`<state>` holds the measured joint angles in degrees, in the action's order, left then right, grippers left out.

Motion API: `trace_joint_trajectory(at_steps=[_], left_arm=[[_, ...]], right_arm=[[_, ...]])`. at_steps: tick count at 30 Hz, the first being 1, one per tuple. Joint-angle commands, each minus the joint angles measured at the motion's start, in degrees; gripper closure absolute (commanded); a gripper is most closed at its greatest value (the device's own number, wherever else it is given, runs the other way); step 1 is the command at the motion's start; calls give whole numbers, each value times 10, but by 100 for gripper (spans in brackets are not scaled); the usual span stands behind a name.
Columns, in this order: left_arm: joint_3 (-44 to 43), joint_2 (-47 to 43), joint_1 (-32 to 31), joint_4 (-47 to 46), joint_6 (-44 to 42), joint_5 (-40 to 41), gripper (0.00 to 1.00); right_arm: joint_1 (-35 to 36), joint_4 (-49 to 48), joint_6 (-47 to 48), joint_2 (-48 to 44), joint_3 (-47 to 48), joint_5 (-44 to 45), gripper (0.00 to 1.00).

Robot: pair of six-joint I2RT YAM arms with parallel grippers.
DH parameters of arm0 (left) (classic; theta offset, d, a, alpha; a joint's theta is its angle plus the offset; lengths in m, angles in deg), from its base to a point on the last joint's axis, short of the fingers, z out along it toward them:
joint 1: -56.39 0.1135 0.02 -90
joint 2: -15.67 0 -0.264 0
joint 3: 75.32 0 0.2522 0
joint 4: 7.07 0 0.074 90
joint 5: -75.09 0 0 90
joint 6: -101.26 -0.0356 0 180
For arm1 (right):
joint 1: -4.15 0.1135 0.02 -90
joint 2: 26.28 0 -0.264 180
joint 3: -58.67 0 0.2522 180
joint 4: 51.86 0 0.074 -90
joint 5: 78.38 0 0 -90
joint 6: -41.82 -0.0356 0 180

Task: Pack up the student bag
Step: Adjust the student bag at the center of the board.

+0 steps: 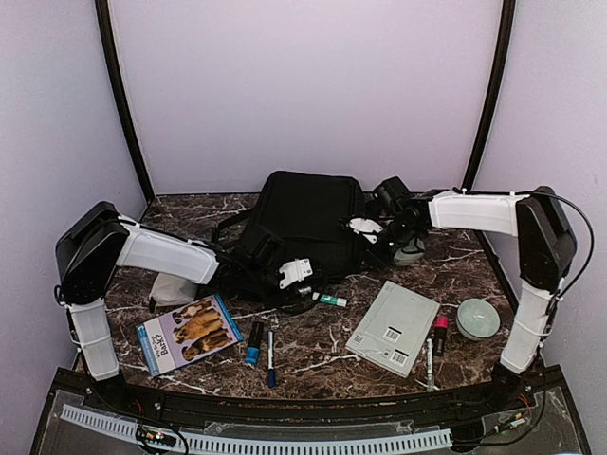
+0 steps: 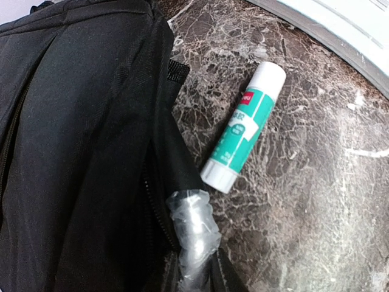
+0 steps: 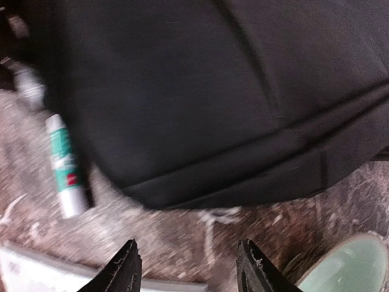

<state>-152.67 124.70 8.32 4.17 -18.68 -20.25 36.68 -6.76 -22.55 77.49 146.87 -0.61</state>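
Observation:
The black student bag (image 1: 302,220) lies flat at the middle back of the table. My left gripper (image 1: 296,275) is at the bag's near edge. In the left wrist view the left gripper (image 2: 196,271) is shut on a clear-wrapped zipper pull (image 2: 193,228) beside the bag's zipper; the bag (image 2: 79,140) fills the left. My right gripper (image 1: 365,228) is at the bag's right side. In the right wrist view the right gripper (image 3: 188,249) is open and empty above bare table, next to the bag's edge (image 3: 200,103).
A green-and-white glue stick (image 1: 330,300) (image 2: 245,126) (image 3: 64,164) lies by the bag's near edge. A dog book (image 1: 190,332), blue marker (image 1: 254,343), pen (image 1: 270,356), white notebook (image 1: 394,328), pink marker (image 1: 440,334) and green bowl (image 1: 477,318) lie in front. Another bowl (image 3: 343,267) sits under the right gripper.

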Motion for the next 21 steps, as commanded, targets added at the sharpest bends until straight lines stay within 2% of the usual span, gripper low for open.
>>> trace_joint_trajectory(at_steps=[1,6,11,15,16,21], left_arm=[[46,-69,-2,-11,88,-15,94],[75,-93,-6,-30,130,-16,94],[65,-71,-14,-52,157,-1,93],[40,-51,-20,-27,159,17,86],[34,-52,-20,-14,159,22,82],[9,-75,-20,69,178,26,52]], right_arm=[[4,12,-36,87,91,93,47],[9,5,-50,144,158,90,50],[18,10,-65,192,232,78,52],[18,36,-73,204,259,73,52],[18,37,-76,197,253,81,52],[14,30,-80,90,163,106,44]])
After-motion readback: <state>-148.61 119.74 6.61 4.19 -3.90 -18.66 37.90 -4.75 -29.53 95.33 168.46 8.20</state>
